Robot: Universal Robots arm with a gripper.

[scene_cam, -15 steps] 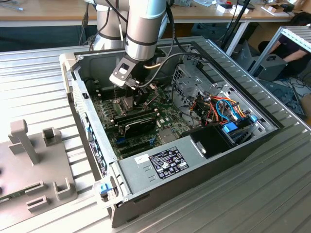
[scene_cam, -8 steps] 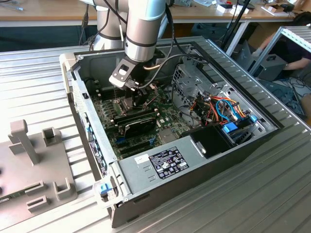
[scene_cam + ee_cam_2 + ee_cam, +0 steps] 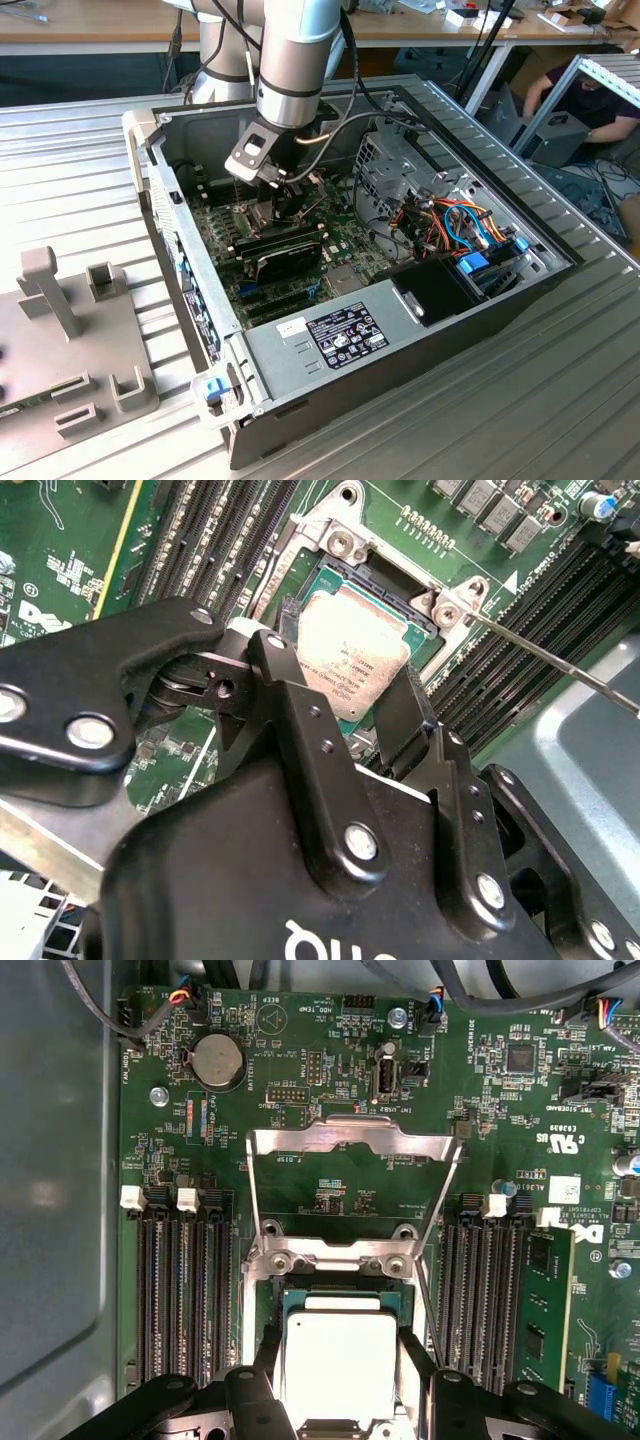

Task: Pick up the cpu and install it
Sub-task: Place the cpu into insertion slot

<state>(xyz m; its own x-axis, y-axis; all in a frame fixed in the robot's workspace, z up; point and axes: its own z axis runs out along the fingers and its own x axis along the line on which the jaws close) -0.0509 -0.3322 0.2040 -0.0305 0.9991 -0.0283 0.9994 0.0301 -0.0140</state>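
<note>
"Second wrist view: where's the cpu (image 3: 352, 650)?"
"Sitting in the open socket (image 3: 390, 580) on the motherboard (image 3: 60, 570)."
"And the pincer (image 3: 348, 660)?"
"Part open, fingers astride two opposite cpu edges, in both wrist views."

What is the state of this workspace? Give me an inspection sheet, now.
Surface: green motherboard inside open grey metal computer case, on ribbed metal table.
Job's things: small silver-grey square cpu sitting in the open socket; hinged metal socket frame raised.
Clutter: grey fixture blocks on table, exterior view's left.
Gripper: black gripper astride the cpu; grip cannot be told.
Cables: coloured wire bundle in case.
Surroundings: seated person, exterior view's right.
</note>
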